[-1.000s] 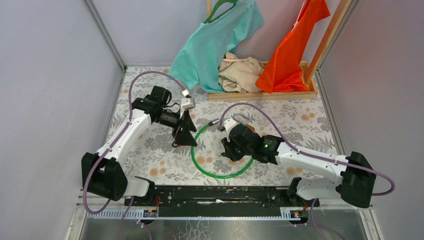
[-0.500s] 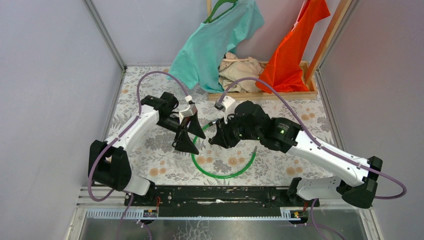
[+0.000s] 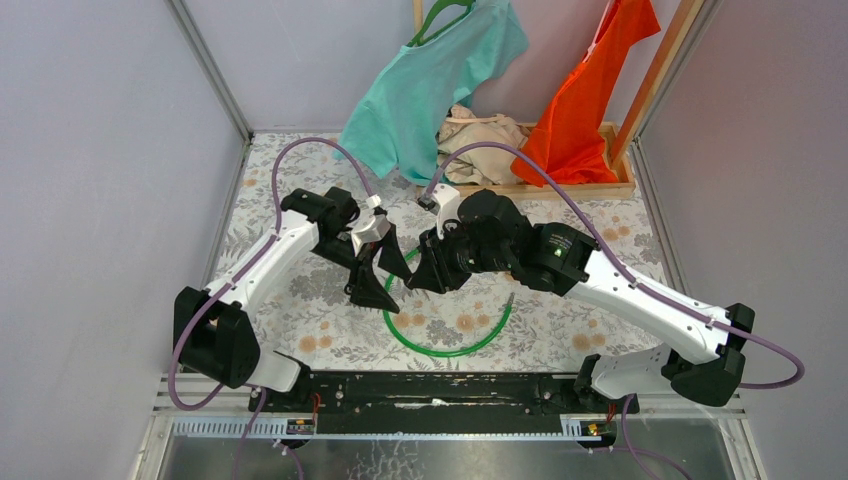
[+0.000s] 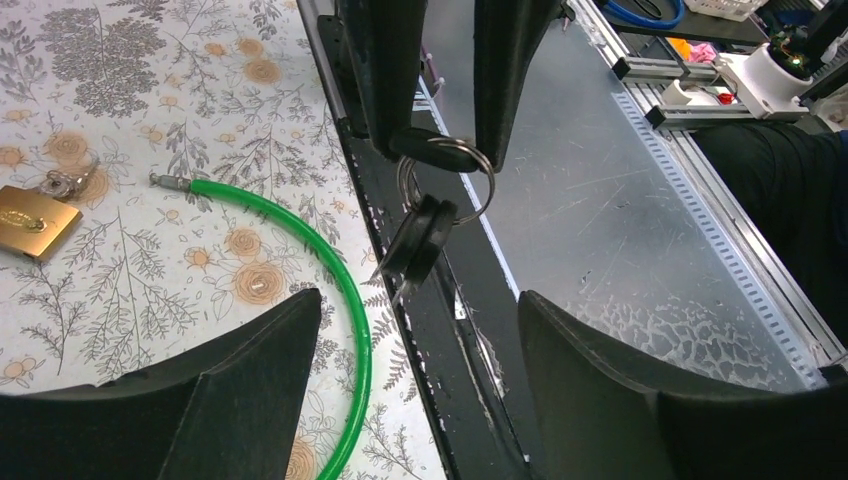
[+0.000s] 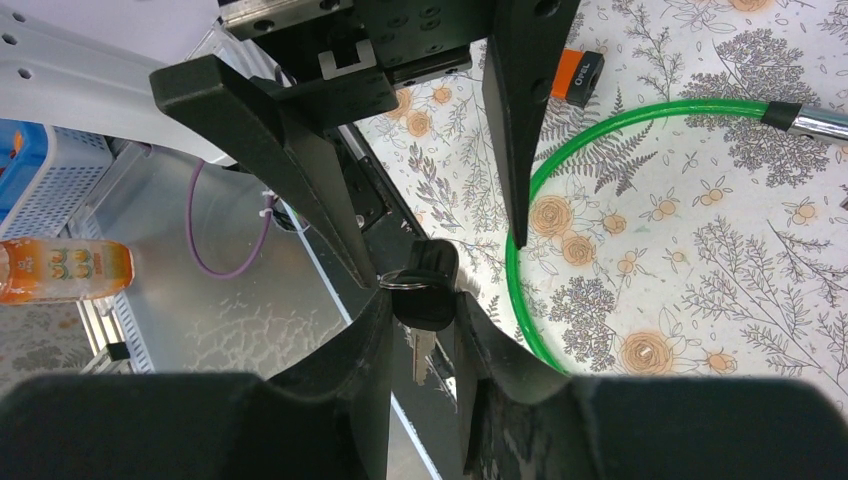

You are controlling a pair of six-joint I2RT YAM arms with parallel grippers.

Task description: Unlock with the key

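Note:
My right gripper (image 5: 425, 300) is shut on the black head of a key (image 5: 428, 290), held above the table; its blade hangs between the fingers. In the left wrist view the key ring (image 4: 445, 180) and spare keys (image 4: 420, 240) dangle from the right gripper (image 4: 432, 150). My left gripper (image 4: 420, 300) is open and empty, its fingers (image 5: 275, 150) facing the key from close by. A green cable loop (image 3: 440, 350) lies on the floral table. A brass padlock (image 4: 35, 222) lies by the cable's metal end (image 4: 160, 181). In the top view the padlock is hidden.
A wooden tray (image 3: 520, 190) with teal, beige and orange clothes stands at the back. A small orange-and-black block (image 5: 578, 72) lies near the cable. The black base rail (image 3: 430, 390) runs along the near edge. Grey walls close both sides.
My right arm has lifted from the table inside the green loop and swung up and left with the key. My left gripper has turned to face it.

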